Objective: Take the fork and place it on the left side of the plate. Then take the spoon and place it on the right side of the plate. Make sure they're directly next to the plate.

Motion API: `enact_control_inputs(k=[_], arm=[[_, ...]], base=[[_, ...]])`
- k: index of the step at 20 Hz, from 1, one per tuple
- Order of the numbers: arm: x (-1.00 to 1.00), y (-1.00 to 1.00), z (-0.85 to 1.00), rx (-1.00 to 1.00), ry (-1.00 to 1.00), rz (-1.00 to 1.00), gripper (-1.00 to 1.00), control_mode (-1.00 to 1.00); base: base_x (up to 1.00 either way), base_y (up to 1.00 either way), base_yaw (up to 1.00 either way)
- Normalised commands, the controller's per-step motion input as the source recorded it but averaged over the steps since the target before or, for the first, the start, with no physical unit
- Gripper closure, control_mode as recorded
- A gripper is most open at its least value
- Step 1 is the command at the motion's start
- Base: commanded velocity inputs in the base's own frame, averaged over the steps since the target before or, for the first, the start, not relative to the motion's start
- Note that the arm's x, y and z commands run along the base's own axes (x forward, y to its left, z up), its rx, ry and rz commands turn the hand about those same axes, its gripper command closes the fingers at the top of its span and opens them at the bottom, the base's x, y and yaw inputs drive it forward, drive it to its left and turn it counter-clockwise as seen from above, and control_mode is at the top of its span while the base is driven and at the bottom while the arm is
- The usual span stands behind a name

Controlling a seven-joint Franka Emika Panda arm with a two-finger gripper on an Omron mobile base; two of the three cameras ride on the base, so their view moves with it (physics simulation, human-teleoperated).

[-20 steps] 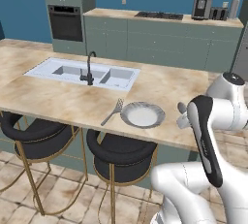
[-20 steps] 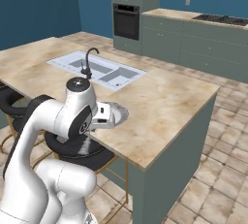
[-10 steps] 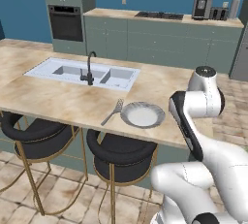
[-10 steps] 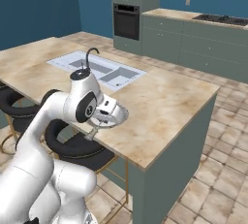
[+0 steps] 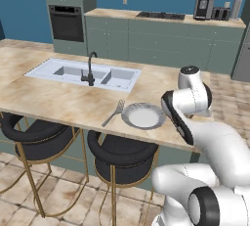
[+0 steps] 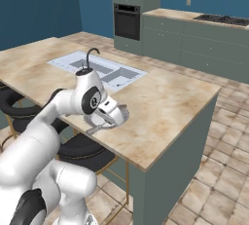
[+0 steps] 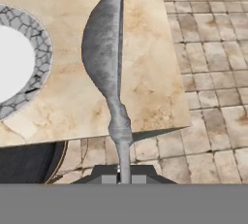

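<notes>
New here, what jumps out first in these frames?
The spoon dominates the hand view, gripped by its handle, bowl edge-on over the counter just right of the plate. From the left base view, the fork already lies against the plate's left rim, and the white arm looms over the island's near edge.

The white Franka Panda arm with dark joints is bending sharply at its elbow and folding forward, its round wrist joint standing above the hand. The 2-finger gripper (image 7: 124, 178) is sitting at the end of the downturned hand, its 2 small dark finger tips (image 7: 109, 179) pressing together with almost no gap between them. They are clamping the thin handle of the slim grey metal spoon (image 7: 107, 63), whose rounded bowl is reaching straight out ahead of the gripper, turned edge-on, raised above the surface beneath it.
</notes>
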Motion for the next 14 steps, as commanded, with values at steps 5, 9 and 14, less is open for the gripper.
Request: enact_control_inputs(k=[5,9,14], arm=[[0.15,-0.21,-0.41,0.0,0.0,-0.24,1.0,-1.0],[0.48,-0.27,-0.09,0.0,0.0,-0.2,1.0,-1.0],[0.34,0.0,-0.03,0.0,0.0,-0.15,1.0,-1.0]], base=[[0.0,0.0,0.0],[0.0,0.0,0.0],[0.0,0.0,0.0]])
